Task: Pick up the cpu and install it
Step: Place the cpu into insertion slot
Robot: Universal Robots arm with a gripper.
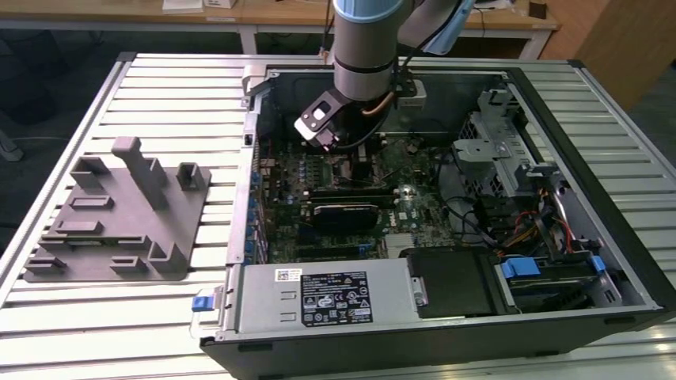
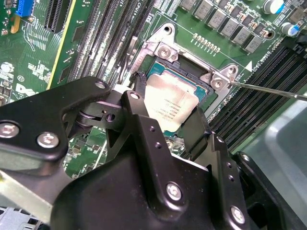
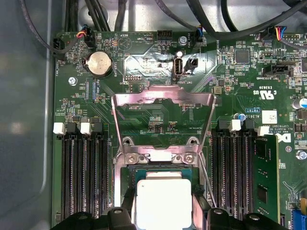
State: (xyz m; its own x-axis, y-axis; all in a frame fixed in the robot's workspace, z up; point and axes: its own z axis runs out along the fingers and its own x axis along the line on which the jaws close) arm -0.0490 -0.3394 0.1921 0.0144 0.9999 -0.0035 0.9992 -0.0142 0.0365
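A robot hand [image 2: 168,109] gripped the cpu [image 2: 169,99] by two opposite edges, low inside the open socket frame [image 3: 160,154] on the motherboard [image 3: 86,103]. Done well, the cpu would stay level, square to the frame, and seat without force.

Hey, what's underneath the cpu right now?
The motherboard socket: its dark frame shows around the cpu in both wrist views. Whatever lies directly beneath is covered by the chip itself.

Arm [image 1: 365,67]: silver-grey tubular link with a light blue joint cover and a black cable alongside. Gripper [image 2: 170,112]: matte black angular linkage plates fastened with silver screws; black jaws.
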